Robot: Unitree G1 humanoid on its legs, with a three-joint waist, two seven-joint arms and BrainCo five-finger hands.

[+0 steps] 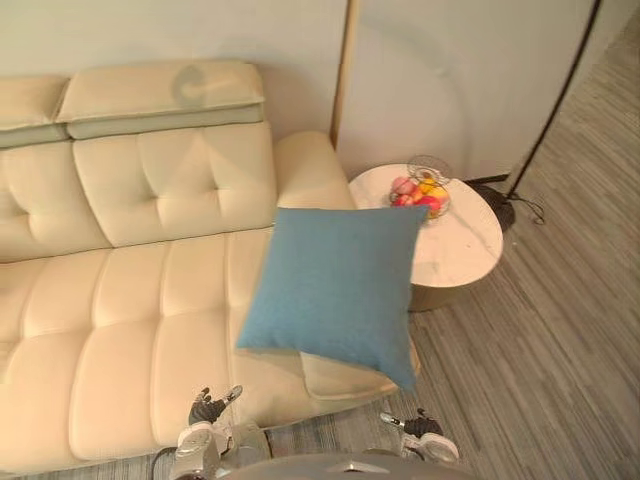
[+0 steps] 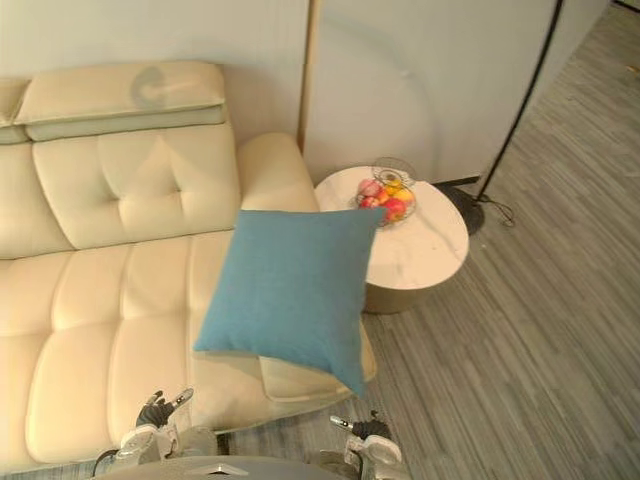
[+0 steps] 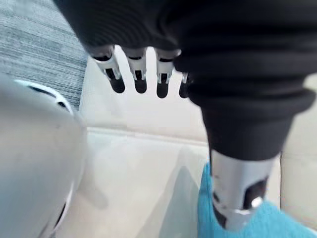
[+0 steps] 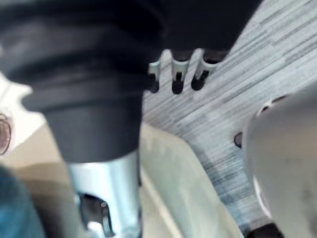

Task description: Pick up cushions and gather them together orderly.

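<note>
A blue square cushion [image 1: 335,290] rests at the right end of the cream sofa [image 1: 120,300], one corner hanging past the seat's front edge. My left hand [image 1: 207,408] hovers low in front of the seat, left of that corner, fingers relaxed and empty. My right hand [image 1: 425,428] hangs over the floor just right of the corner, open and apart from the cushion. The left wrist view shows straight fingers [image 3: 139,74] over the seat and an edge of the blue cushion [image 3: 257,223]. Straight fingers [image 4: 177,74] over the grey floor appear in the right wrist view.
A round white side table [image 1: 470,250] stands against the sofa's right armrest and carries a wire basket of fruit [image 1: 422,195]. A floor lamp's thin dark pole [image 1: 560,95] rises behind it from a base [image 1: 497,208]. Grey striped carpet [image 1: 560,360] stretches to the right.
</note>
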